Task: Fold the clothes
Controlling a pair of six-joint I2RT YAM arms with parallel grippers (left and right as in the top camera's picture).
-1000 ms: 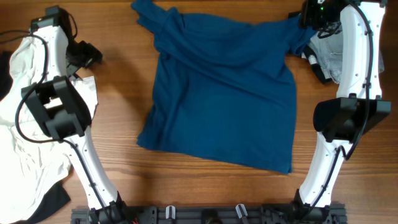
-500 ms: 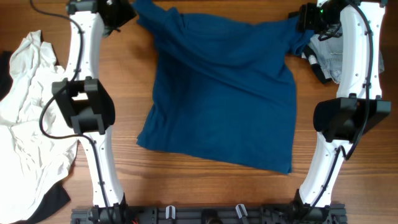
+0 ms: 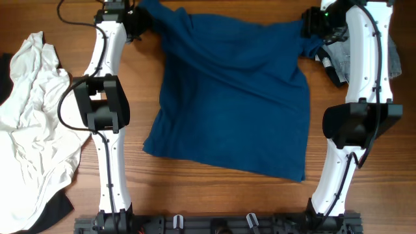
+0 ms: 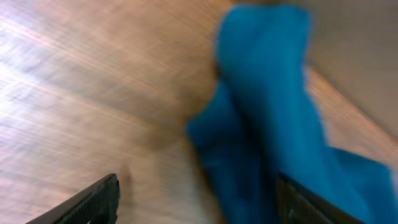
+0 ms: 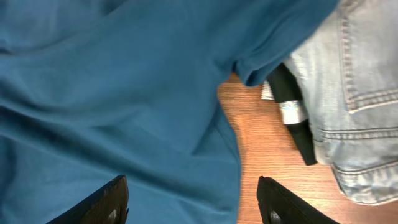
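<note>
Blue T-shirt (image 3: 234, 97), likely limp and light, lies spread on the table (image 3: 195, 195). Left gripper (image 4: 196, 202) at its 11 o'clock corner and right gripper (image 5: 196, 202) at 1 o'clock, both spread apart; pinch those corners.

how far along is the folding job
Barely started. Done: the blue T-shirt lies spread on the table, no fold made. In hand: the left gripper and right gripper are open at its two top corners. Left: every fold, plus the white shirt crumpled at the left.
</note>
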